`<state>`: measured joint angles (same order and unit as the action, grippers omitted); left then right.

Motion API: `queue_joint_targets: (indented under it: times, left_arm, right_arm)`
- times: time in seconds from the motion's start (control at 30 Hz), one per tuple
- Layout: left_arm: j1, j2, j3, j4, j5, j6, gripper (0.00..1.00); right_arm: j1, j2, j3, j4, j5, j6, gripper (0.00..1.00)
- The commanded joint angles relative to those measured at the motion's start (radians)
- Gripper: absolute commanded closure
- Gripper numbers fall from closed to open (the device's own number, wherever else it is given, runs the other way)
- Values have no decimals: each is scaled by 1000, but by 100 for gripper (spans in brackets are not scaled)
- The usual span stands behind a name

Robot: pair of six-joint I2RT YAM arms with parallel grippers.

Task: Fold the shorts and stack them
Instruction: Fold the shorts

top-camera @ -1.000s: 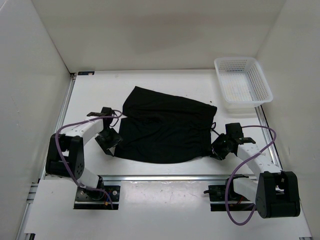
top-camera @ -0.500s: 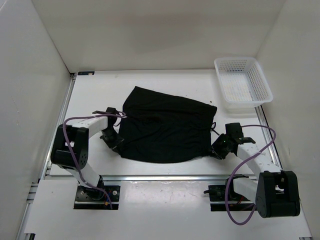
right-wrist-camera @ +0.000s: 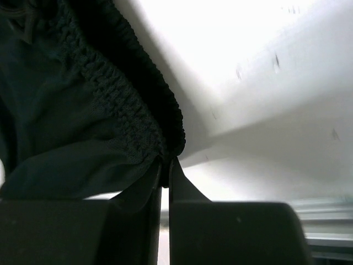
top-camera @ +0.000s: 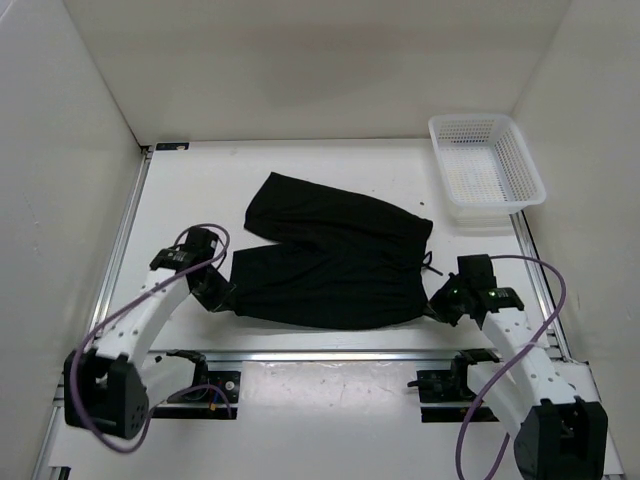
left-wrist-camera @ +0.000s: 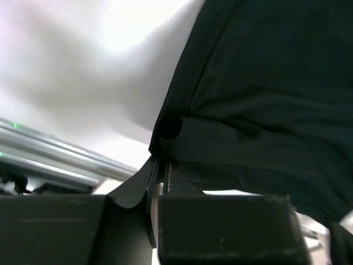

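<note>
White walls enclosed the white table, where the left gripper was pinched tight on the near-left corner of the black shorts. They lay spread across the middle, the right gripper clamped on the waistband at their near-right corner, a white basket standing apart at far right.

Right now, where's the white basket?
Top view: the white basket sits in the far right corner of the table, by the right wall, beyond the right gripper and just right of the shorts.
</note>
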<state>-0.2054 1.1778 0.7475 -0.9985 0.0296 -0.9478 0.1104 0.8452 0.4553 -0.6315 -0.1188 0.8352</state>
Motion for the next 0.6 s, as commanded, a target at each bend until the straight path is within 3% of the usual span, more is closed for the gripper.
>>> queue_joint_targets:
  times: [0.0,0.27,0.43,0.57]
  left_arm:
    - [-17,-148,24,-117,-10,-61,90]
    - [-40,-170,288,-258,-98,-31,90]
    - [-40,58,618,-258,-155,58,90]
    - [-40,294,881,-247,-226,102,90]
  right_arm:
    - [34,-55,6,-177,7,11,100]
    - [34,-236,153,-407,91,41,100]
    - [34,-192,266,-458,155,50,100]
    - [34,-37,360,-435,205,50,100]
